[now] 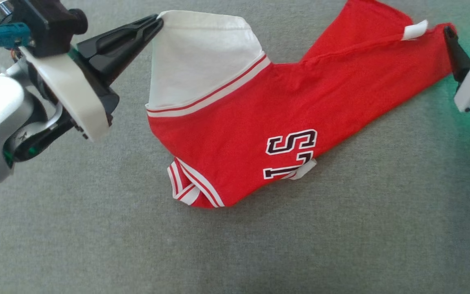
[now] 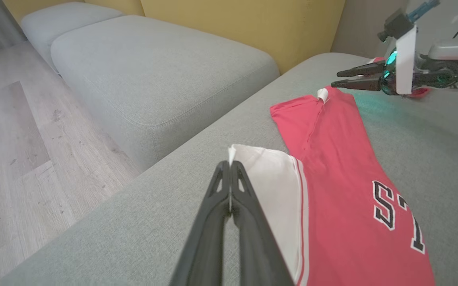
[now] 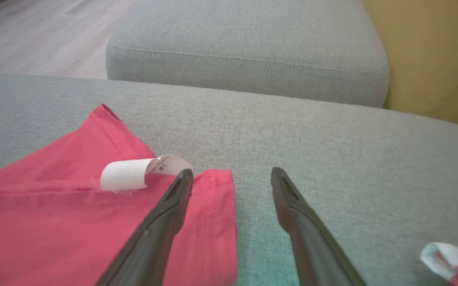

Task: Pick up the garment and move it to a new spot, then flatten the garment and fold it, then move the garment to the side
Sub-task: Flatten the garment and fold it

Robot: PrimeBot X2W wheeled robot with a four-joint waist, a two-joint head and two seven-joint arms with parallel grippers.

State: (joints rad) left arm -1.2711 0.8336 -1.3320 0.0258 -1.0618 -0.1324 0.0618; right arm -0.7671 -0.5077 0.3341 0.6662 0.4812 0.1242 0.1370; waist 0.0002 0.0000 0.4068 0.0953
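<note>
one red and white garment [image 1: 239, 122], two tools, left tool [image 1: 159, 18] and right tool [image 1: 465, 25], three grey cushions [image 2: 153, 71]

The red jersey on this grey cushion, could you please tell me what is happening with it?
The robot's left claw is shut on the white corner of the jersey, which lies partly bunched on the grey cushion. Its right claw stands open at the jersey's opposite red end, gripping nothing. The jersey is not yet flattened or folded.

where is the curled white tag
The tag sits upper right in the head view, on the garment, just left of the right gripper.
</note>
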